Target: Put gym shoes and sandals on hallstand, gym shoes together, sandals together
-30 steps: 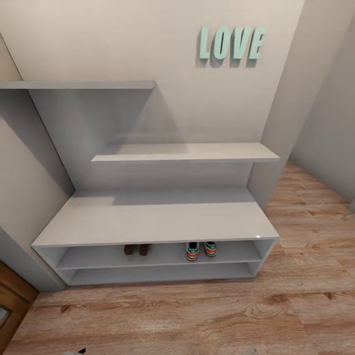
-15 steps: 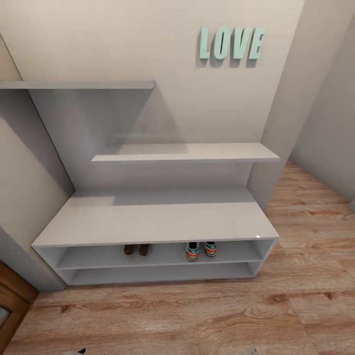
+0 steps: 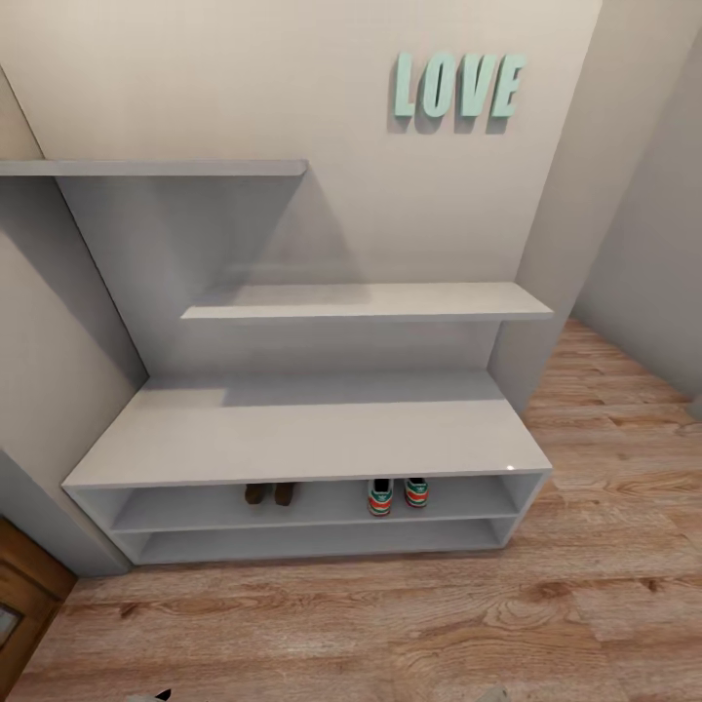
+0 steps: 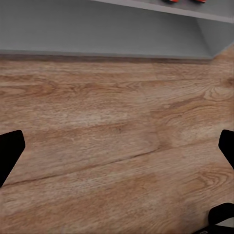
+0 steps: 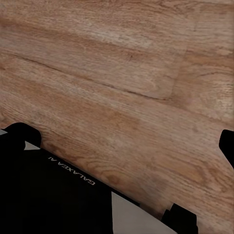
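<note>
Nothing has moved since the earlier frames: head view is identical, rack and footwear sit where they were.

Rack (image 3: pixel 302 429) stands against the wall, flat top bare, two open shelf levels below. On the upper level, the two sandals (image 3: pixel 270 493) sit side by side, left of centre, heels out. Further right on the same level, the two gym shoes (image 3: pixel 397 495) sit side by side, red-orange heels facing out. The pairs are apart from each other, but each pair is together. Floor (image 3: pixel 390 624) in front of the rack shows bare planks, no footwear on it as far as seen.

Left wrist view: left pincer (image 4: pixel 117 151) is apart, dark fingertips at the two frame edges, nothing between them, only floor beneath, with the rack's base and a sliver of orange soles at the far edge. Right wrist view: right pincer (image 5: pixel 122 146) is also spread wide and empty, over planks, with black robot bodywork lettered GALAXEA beside it.

Judgement: task looks finished. All four items are on the rack, off the floor, and paired correctly. Nothing left to pick that I can see; at most a check that each shoe rests fully on the shelf, since only the heels show under the top.
</note>
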`<state>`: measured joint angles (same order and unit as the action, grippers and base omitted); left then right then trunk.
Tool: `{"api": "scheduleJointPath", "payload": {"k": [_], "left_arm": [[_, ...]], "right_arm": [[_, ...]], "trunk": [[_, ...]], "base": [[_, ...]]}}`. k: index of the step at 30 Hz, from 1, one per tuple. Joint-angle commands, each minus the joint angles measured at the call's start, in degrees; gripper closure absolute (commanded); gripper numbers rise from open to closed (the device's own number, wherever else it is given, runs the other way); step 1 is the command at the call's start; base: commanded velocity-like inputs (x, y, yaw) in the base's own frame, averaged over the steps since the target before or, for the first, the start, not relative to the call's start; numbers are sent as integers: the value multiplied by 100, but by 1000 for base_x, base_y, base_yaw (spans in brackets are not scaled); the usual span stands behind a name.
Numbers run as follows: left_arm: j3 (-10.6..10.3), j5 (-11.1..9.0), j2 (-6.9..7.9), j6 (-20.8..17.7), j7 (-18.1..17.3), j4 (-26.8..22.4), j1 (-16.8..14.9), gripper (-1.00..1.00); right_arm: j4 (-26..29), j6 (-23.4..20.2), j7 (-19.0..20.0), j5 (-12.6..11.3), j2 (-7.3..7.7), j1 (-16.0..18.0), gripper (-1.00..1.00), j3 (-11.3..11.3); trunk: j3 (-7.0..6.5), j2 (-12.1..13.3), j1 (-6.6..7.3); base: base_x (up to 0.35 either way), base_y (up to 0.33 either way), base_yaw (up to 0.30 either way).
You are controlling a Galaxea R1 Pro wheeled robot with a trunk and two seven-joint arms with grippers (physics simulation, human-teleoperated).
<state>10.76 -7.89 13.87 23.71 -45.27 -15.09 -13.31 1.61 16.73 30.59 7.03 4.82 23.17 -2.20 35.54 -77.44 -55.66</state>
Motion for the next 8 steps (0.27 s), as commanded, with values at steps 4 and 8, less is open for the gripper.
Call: {"api": "scheduleJointPath", "payload": {"k": [4,8], "left_arm": [[5,-30,-29,2,-35,7,-2,-100],[5,-29,-44,2,-32,7,-4,-100]], "right_arm": [[-2,41,-10,44,2,3,-100,-18],[-2,41,-10,44,2,3,-100,-18]], "trunk": [[5,-3,0],[5,-3,0]], "base": [[0,0,0],[0,0,0]]}}
